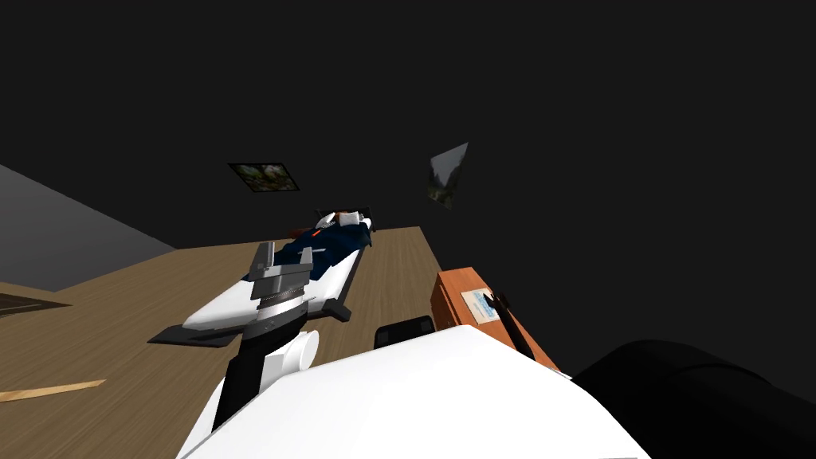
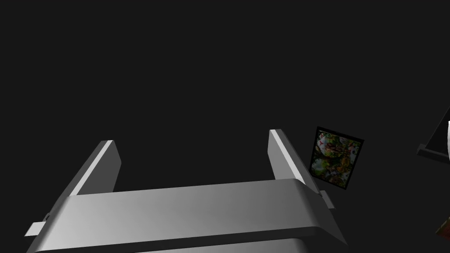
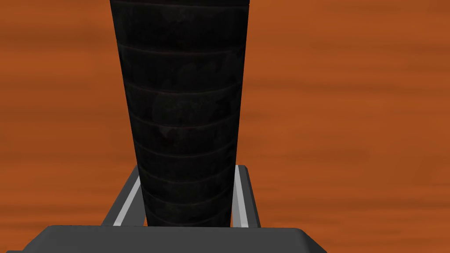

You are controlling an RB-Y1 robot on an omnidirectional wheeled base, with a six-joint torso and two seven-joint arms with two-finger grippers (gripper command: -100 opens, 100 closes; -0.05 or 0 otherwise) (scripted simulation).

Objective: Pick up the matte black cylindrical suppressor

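Right gripper point(image 3: 189, 168) had its two fingers pressed against the sides of the ridged black suppressor point(image 3: 184, 88), which ran away from the fingers over an orange-brown wooden surface point(image 3: 351, 110). We judged this to be the top of the orange cabinet point(image 1: 450, 299), right of centre in the head frame. The grasp looked made. The lift was left to do, and we could not tell whether the cylinder was clear of the wood. Left gripper point(image 2: 191, 137), left of centre in the head frame, stood with fingers apart, holding nothing.
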